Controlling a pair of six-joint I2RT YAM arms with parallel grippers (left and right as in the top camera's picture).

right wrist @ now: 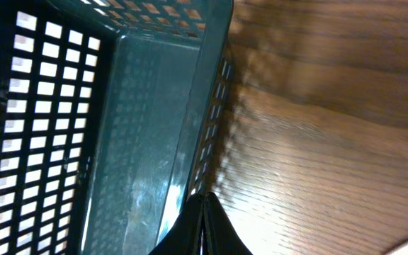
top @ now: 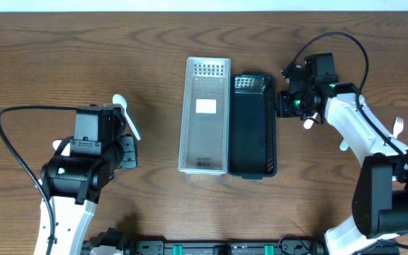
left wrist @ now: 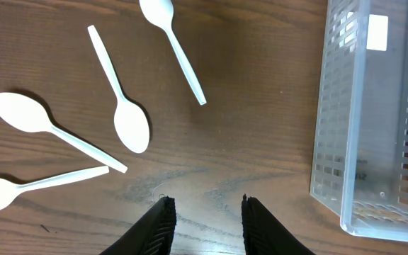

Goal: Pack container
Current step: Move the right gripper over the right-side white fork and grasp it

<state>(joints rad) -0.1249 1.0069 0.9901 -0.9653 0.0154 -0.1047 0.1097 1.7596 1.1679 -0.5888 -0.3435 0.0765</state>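
L end effector (left wrist: 206,203) partly open nr spoons (left wrist: 132,126), R end effector (right wrist: 204,207) clenched at basket (right wrist: 154,106) edge

Table (top: 161,57): dark brown wood top, wavy grain running side to side, filling nearly the whole overhead view. Pale strip (top: 190,5) along the far edge, beyond the tabletop; cannot tell what it is. In the left wrist view, a faint lighter scuffed patch (left wrist: 154,185) shows in the finish. In the right wrist view, a soft band of glare (right wrist: 310,152) lies across the grain, with darker wood above it.
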